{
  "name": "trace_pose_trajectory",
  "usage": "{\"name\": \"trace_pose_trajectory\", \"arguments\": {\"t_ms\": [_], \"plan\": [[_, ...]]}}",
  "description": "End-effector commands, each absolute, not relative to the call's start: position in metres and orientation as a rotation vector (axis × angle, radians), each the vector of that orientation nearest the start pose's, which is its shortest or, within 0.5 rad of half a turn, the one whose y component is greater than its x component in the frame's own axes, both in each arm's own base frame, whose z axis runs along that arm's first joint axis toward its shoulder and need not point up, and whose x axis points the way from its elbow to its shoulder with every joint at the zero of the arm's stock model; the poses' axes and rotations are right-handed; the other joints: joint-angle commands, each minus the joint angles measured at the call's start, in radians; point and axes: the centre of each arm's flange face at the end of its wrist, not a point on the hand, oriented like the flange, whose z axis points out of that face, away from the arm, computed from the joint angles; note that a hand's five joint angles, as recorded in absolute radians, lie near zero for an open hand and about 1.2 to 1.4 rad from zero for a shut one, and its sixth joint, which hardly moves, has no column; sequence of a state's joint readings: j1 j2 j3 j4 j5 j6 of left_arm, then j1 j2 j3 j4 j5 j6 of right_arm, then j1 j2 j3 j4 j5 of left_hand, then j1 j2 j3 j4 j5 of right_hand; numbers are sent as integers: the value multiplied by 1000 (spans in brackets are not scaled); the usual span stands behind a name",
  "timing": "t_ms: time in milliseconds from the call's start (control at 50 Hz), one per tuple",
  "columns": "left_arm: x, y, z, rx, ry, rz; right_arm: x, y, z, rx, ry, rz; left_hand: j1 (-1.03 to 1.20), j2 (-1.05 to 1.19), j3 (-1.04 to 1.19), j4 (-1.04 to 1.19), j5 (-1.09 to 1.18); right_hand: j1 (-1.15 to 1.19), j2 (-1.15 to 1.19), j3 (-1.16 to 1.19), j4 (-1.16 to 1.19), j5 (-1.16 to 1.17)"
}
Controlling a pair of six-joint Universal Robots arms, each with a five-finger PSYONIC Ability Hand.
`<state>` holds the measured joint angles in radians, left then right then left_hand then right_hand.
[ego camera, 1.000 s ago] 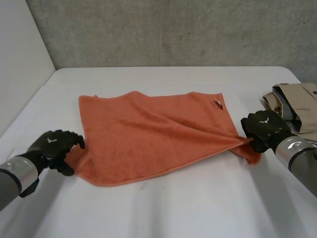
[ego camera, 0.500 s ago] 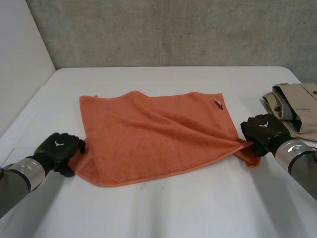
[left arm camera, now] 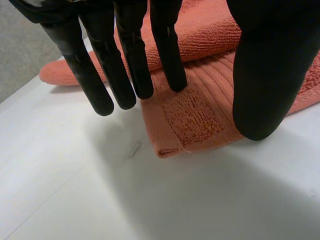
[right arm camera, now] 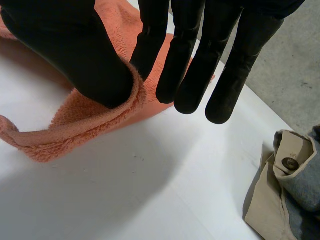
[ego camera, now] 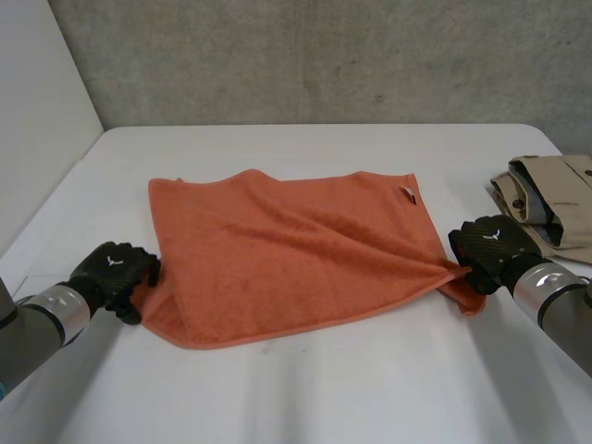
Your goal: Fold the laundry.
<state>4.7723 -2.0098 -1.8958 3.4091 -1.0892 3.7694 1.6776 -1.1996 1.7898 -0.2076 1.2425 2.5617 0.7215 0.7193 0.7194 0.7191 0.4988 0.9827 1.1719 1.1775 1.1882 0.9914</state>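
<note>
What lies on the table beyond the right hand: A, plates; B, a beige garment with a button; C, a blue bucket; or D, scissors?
B: a beige garment with a button lies on the table just past the right hand, which pinches the orange towel.

Pile of orange terry-cloth towel [ego camera: 287, 250] looped, rough, matt; hem band flat-woven. Top of white table [ego camera: 370, 388] smooth, faint sheen. Black left hand [ego camera: 116, 270] and right hand [ego camera: 486, 242] smooth, matt. Folded beige cloth garment [ego camera: 555, 199] finely woven, with hard brown button [right arm camera: 290, 163]. Behind, grey concrete wall [ego camera: 324, 55] rough, pitted.
</note>
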Motion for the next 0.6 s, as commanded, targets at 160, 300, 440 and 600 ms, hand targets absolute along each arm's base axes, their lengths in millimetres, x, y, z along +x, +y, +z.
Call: {"name": "trace_pose_trajectory", "arguments": {"t_ms": [160,300,440,600], "plan": [[-165,-301,114,1165,2424,-1740,193,-295,148,-1133,2321,-1781,185,187,187,187,233,414,224,219,208,230],[-171,-302,113,1191,2415,-1750,193,-295,148,-1133,2321,-1781,170,172,172,173,218,414,224,219,208,230],[-171,-307,114,1191,2406,-1760,193,-294,147,-1137,2322,-1775,255,257,257,257,303,414,224,219,208,230],[-170,-310,121,1159,2372,-1763,193,-295,148,-1138,2320,-1782,675,677,677,677,723,414,224,219,208,230]]}}
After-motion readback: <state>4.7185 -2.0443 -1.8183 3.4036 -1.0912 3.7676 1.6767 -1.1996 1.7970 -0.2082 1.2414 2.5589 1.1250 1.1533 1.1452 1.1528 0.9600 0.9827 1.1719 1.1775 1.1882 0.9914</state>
